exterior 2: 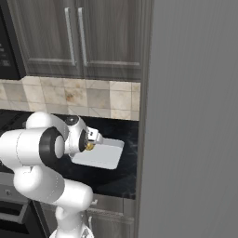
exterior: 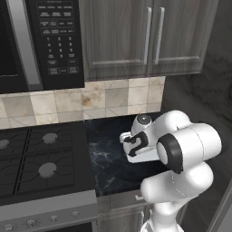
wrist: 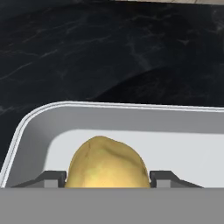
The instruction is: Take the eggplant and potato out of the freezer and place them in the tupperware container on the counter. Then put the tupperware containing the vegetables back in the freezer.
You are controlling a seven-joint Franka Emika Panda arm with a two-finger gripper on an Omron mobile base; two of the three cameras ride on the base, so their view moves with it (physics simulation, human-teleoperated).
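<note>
Hand view: the potato (wrist: 107, 162), a yellow-tan lump with faint creases, lies between the two dark fingertips (wrist: 51, 179) of the gripper (wrist: 107, 180), inside the tupperware container (wrist: 52, 118). The tips stand at either side of the potato, very near its flanks; whether they press on it or have let go cannot be told. The jaws are spread about as wide as the potato. The container's pale raised rim and rounded corner curve around the potato, and beyond the rim the black veined counter (wrist: 87, 48) runs to the top of the view.

Right base view: the gripper (exterior 2: 91, 139) hangs over the far-left end of the tupperware container (exterior 2: 104, 158), with a spot of yellow potato (exterior 2: 88, 147) at its tips. The container rests flat on the counter (exterior 2: 125, 176), just left of the freezer (exterior 2: 195, 121), whose tall ribbed grey side takes up the right of the view. Wood-grain wall cabinets (exterior 2: 74, 37) and a tiled backsplash (exterior 2: 69, 100) stand behind.

Left base view: the arm bends over the counter (exterior: 108, 158), and its hand covers most of the container (exterior: 138, 157). A black stovetop (exterior: 41, 158) lies to the left, with a microwave (exterior: 45, 41) above it.
</note>
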